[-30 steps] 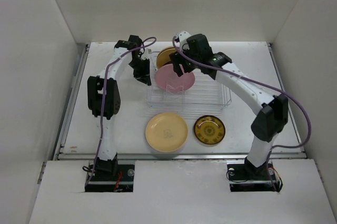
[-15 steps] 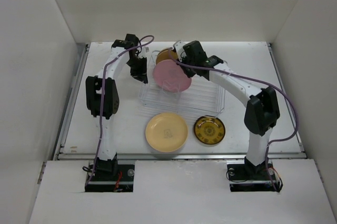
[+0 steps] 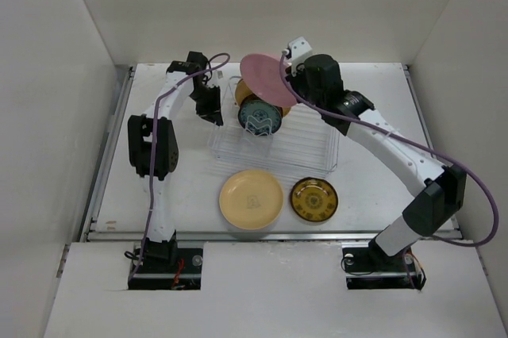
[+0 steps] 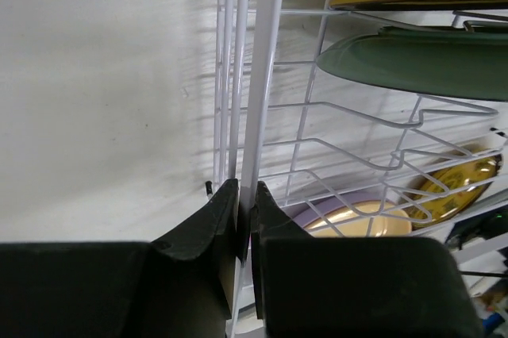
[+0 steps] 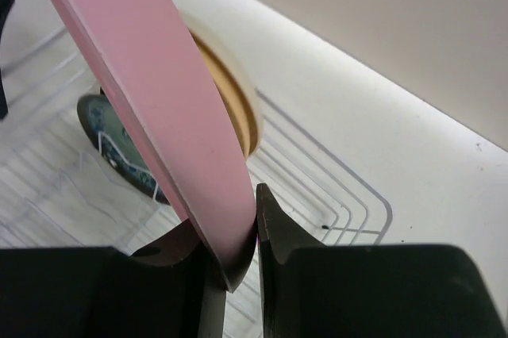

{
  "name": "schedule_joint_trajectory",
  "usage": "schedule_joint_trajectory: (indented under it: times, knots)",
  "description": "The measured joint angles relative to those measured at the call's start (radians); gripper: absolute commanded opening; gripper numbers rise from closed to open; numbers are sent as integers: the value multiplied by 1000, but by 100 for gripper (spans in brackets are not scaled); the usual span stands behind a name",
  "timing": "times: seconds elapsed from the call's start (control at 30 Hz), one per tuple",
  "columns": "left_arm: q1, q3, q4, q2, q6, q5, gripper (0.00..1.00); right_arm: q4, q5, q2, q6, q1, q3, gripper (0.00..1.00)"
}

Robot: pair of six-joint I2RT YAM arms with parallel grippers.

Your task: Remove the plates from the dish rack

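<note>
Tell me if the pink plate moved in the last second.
Yes. The pink plate, gripped by the right tool, has risen out of the dish rack and away from the cream plate, toward the back wall.

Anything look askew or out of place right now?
The rack sits askew, its near edge slanting against the table's front edge; the left claw is shut on its side wire. Nothing looks spilled or broken.

Plain pink plate (image 3: 264,76) in black-fingered right gripper (image 3: 287,78); beneath it, dark teal-green plate (image 3: 260,116) and tan-orange plate (image 3: 243,90) in silver wire dish rack (image 3: 309,147); farther off, cream-yellow plate (image 3: 251,199) and glossy dark-yellow, brown-patterned plate (image 3: 314,198).
</note>
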Motion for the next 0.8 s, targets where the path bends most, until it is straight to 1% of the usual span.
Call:
schedule_joint_trajectory:
  times: [0.1,0.17,0.27,0.33,0.47,0.63,0.77,0.8]
  knots:
    - [11,-12,11,-5,-40,26,0,23,13,-30,28,0,3,0]
    - [15,-17,18,-5,-72,45,0,0,-21,-33,55,-2,15,0]
    - [18,-21,34,-4,-119,63,0,-85,-197,-31,82,-4,32,0]
    - [19,-23,49,-2,-149,77,0,-135,-350,-31,102,-1,26,0]
    - [27,-43,92,0,-197,135,0,-200,-601,-31,146,8,-78,0]
    - [30,-50,111,3,-208,158,0,-281,-717,40,165,39,-227,0]
    - [30,-50,111,3,-203,158,0,-333,-754,135,171,65,-247,0]
    - [30,-50,111,3,-201,158,0,-338,-760,153,171,71,-247,12]
